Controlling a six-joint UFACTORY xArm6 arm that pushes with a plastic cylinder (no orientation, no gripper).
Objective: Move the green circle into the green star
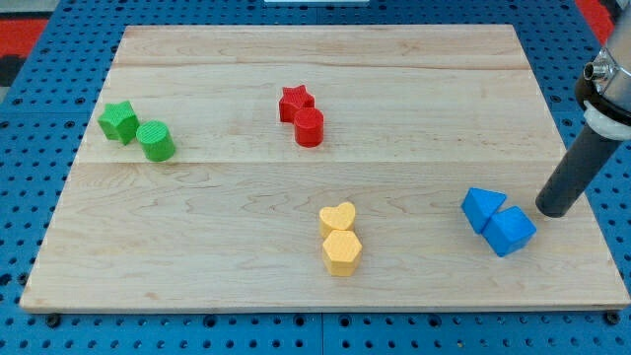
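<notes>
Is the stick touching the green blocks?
No, my tip is at the view's right beside the blue blocks, far from the green circle.

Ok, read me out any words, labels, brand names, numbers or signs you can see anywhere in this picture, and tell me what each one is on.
None: no readable text anywhere in the camera view.
The wooden board, my rod down to my tip and the blocks, including the green circle and green star, carry no print or labels.
</notes>
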